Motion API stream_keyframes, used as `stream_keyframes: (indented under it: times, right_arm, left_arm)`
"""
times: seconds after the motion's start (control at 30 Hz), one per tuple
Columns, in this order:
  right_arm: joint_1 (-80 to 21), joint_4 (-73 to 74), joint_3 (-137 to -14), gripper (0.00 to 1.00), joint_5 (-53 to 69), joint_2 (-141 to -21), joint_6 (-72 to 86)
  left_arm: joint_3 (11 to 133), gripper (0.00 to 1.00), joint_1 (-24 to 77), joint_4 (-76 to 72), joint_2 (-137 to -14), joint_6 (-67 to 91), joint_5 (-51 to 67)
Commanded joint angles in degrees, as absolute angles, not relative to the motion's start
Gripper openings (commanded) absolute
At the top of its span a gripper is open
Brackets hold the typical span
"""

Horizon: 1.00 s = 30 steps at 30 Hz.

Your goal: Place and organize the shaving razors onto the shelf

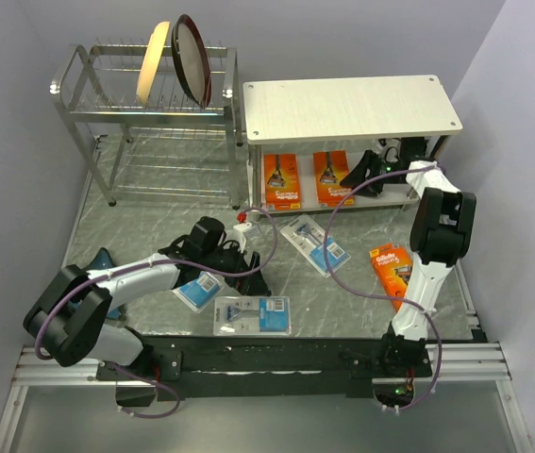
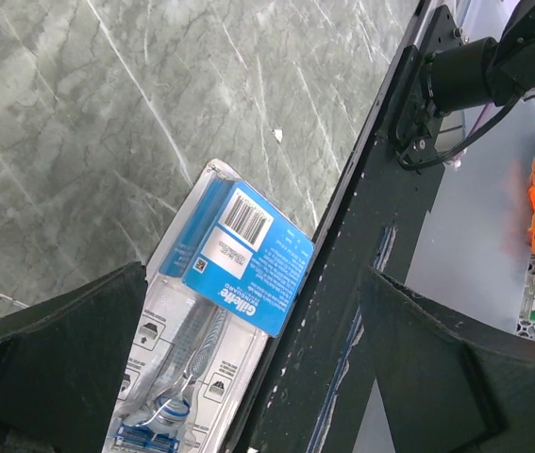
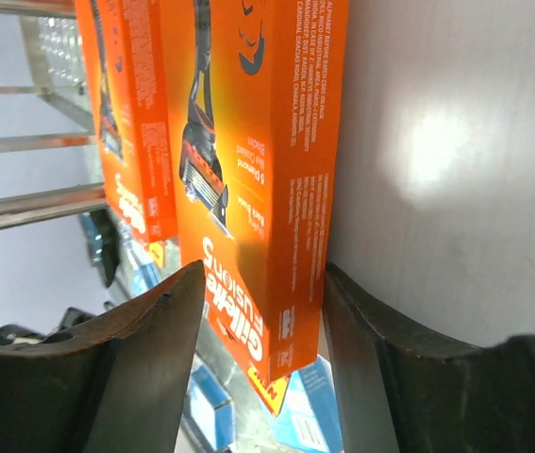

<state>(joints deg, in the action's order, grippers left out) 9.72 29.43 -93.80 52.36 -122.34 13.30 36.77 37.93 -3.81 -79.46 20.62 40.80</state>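
- right claw (image 3: pixel 262 283) straddles flat-lying orange razor pack (image 3: pixel 248 142) on the shelf (image 1: pixel 342 104) lower tier; gripping or released, can't tell
- open fully, back straight out, don't tip it
- left claw (image 2: pixel 253 274) wide over blue pack (image 2: pixel 239 245)

Top view: even, soft overhead light, no hard shadows. The shelf (image 1: pixel 352 104) has a top board that is almost blown out, and its lower tier sits in shade. The table (image 1: pixel 125 231) shows a mild sheen.

Left wrist: blue razor pack (image 2: pixel 239 255) is sharp, barcode readable, faint glare on its plastic. Left gripper fingers (image 2: pixel 59 368) are dark and soft-focus.

Right wrist: orange razor pack (image 3: pixel 248 170) is in focus and saturated. Bright hotspot on the white panel (image 3: pixel 437 151) beside it. Right gripper fingers (image 3: pixel 135 368) are underexposed, and the background at left is blurred.
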Motion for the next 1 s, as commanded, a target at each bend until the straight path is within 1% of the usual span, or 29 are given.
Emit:
stream_keyframes:
  times: [0.0,0.07,0.1,0.23,0.27,0.37,0.47,0.5,0.57,0.63,0.67,0.73,0.8,0.83,0.87,0.9,0.97]
  right_arm:
    - [12.04,29.80,-93.26,0.61,44.74,-116.74,9.85]
    - [12.04,28.75,-90.80,0.63,43.69,-114.97,9.41]
    - [12.04,28.04,-90.10,0.66,41.94,-113.31,9.23]
    - [12.04,27.86,-86.23,0.67,39.91,-109.78,8.00]
    - [11.95,27.95,-85.44,0.70,39.47,-108.99,7.74]
    - [12.04,27.51,-81.31,0.71,36.83,-104.43,6.60]
    - [12.13,27.07,-74.29,0.72,33.40,-96.26,3.01]
    - [12.13,28.20,-72.18,0.72,32.96,-91.54,0.99]
    - [12.22,29.96,-65.85,0.72,30.86,-86.51,-6.02]
    - [12.22,33.04,-59.28,0.73,28.84,-79.04,-11.05]
    - [12.39,34.00,-57.06,0.74,25.70,-76.58,-14.90]
    - [13.18,36.99,-52.32,0.75,22.78,-69.81,-18.00]
    - [13.45,38.92,-50.11,0.85,17.79,-64.81,-20.21]
    - [13.53,39.54,-48.53,0.89,16.28,-63.64,-20.39]
    - [13.80,39.99,-47.99,0.96,15.22,-62.85,-20.74]
    - [14.06,40.43,-47.47,1.00,13.38,-61.88,-20.83]
    - [15.55,41.13,-47.90,1.00,12.40,-62.14,-22.84]
  left_arm:
    - [38.58,0.99,38.14,-6.85,-79.45,20.04,40.78]
    - [38.50,0.99,38.14,-7.21,-79.45,20.39,40.69]
    - [38.41,0.99,38.14,-7.38,-79.37,20.39,40.43]
    - [37.88,1.00,38.14,-8.17,-78.84,21.09,40.25]
    - [37.71,0.99,38.14,-8.17,-78.58,21.09,39.91]
    - [36.92,0.99,38.14,-8.44,-77.44,20.75,37.71]
    - [36.91,1.00,38.23,-7.65,-75.85,17.85,33.15]
    - [37.35,0.99,38.23,-7.47,-75.59,17.06,32.53]
    - [38.14,0.99,38.23,-7.47,-75.32,15.30,32.08]
    - [39.20,0.99,38.32,-8.26,-75.24,15.20,32.60]
    - [39.37,0.99,38.41,-9.57,-75.23,15.47,33.04]
    - [40.16,0.99,39.37,-10.72,-75.15,16.34,31.83]
    - [41.56,0.99,41.21,-11.25,-75.06,16.52,28.58]
    - [42.01,0.99,41.83,-11.51,-75.15,15.83,28.22]
    - [42.53,0.99,42.53,-11.60,-75.23,15.73,27.17]
    - [43.58,0.99,44.28,-11.43,-75.41,15.47,25.51]
    - [44.82,0.99,45.61,-11.08,-76.72,12.67,26.45]
